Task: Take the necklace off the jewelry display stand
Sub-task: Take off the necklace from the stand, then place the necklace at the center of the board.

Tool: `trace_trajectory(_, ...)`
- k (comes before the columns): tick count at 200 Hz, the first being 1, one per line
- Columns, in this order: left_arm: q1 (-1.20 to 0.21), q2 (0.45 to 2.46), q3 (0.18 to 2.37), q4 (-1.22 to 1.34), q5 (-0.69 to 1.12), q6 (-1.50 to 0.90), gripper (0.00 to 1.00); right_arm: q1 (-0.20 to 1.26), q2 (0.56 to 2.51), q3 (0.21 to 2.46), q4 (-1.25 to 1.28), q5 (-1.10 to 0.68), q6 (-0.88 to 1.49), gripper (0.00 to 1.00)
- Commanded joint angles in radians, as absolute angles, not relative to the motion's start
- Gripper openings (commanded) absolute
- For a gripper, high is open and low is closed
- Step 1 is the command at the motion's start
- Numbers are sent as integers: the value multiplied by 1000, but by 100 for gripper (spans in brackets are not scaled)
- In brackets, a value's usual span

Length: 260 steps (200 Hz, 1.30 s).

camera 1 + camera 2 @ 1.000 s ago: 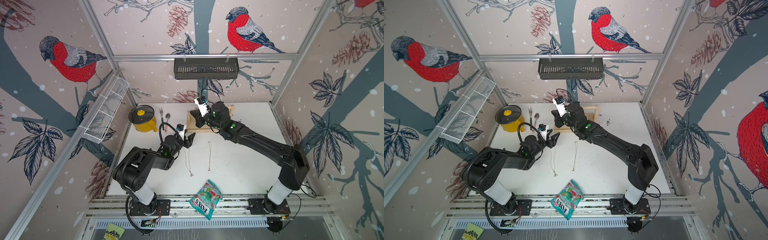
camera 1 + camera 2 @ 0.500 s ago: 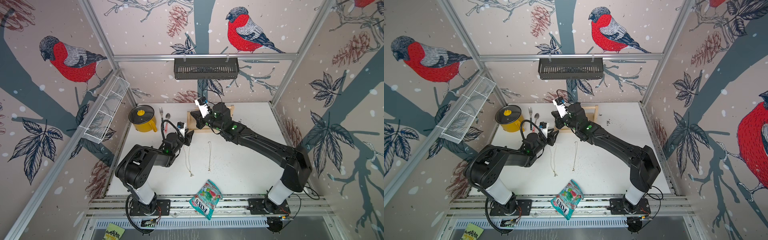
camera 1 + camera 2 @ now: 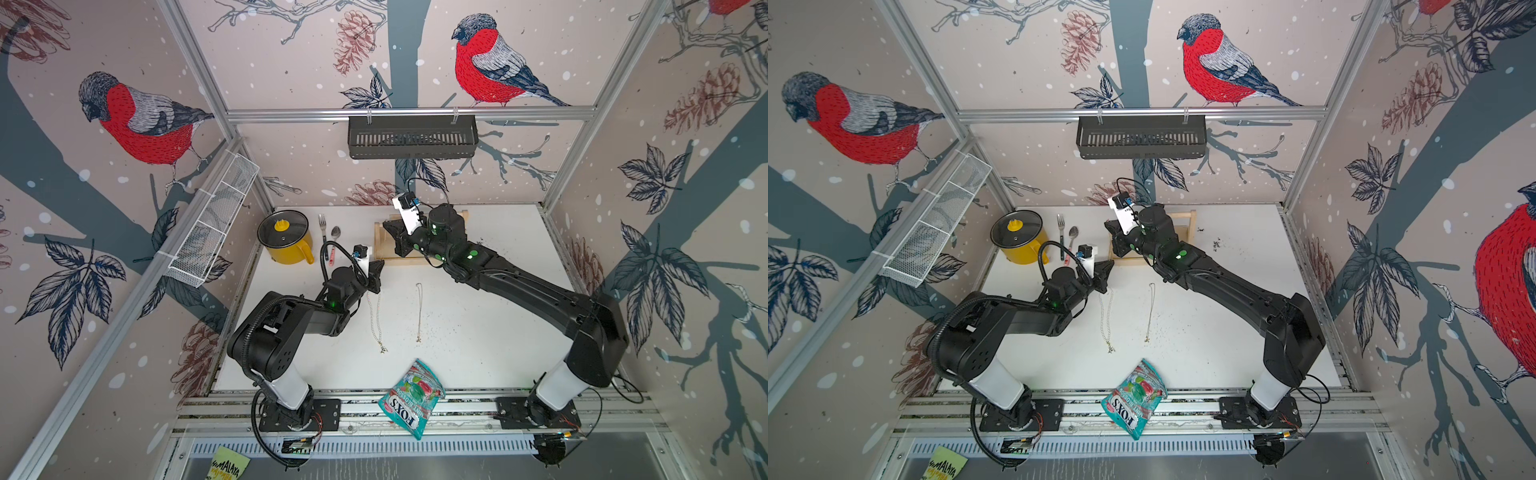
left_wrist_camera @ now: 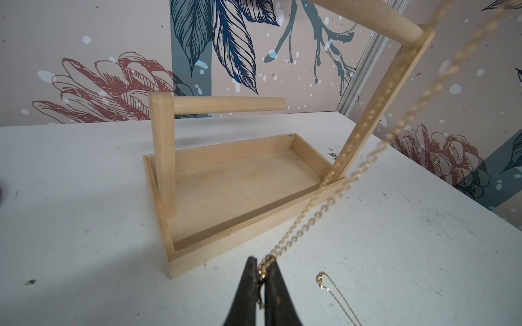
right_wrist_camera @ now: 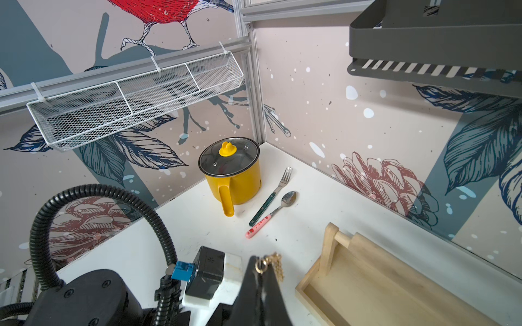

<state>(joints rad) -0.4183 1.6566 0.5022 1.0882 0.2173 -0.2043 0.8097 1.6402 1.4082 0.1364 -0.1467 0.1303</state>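
Nearby: FOXS bag (image 3: 411, 397), HIMALAYA packet (image 3: 226, 468); necklace (image 4: 329, 202) in both jaws.

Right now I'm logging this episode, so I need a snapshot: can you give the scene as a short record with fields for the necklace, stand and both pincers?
stand: light wood, upright on the table
left pincer: shut, low in front of the tray
right pincer: shut, above the stand
necklace: gold chain, pinched in both pincers, stretched between them
top bar: cannot tell whether the chain loops over it
also on table: pearl necklace and thin chain, lying loose
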Motion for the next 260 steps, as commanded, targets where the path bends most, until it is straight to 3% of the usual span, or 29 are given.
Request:
trace_trajectory(1, -417, 1649, 498, 1132, 239, -201, 7, 809, 1625, 1404, 167, -140, 122, 0)
trace_trajectory(14, -417, 1649, 499, 1133, 250, -202, 0, 810, 1620, 1398, 166, -136, 121, 0)
trace_trajectory(106, -459, 1591, 461, 1140, 431, -288, 0, 814, 1529, 1313, 154, -11, 140, 0)
trace_trajectory(208, -945, 1334, 444, 811, 144, -401, 0, 830, 1167, 1037, 66, 216, 214, 0)
trace_trajectory(260, -1147, 1417, 485, 798, 44, -557, 0, 831, 961, 872, -30, 261, 301, 0)
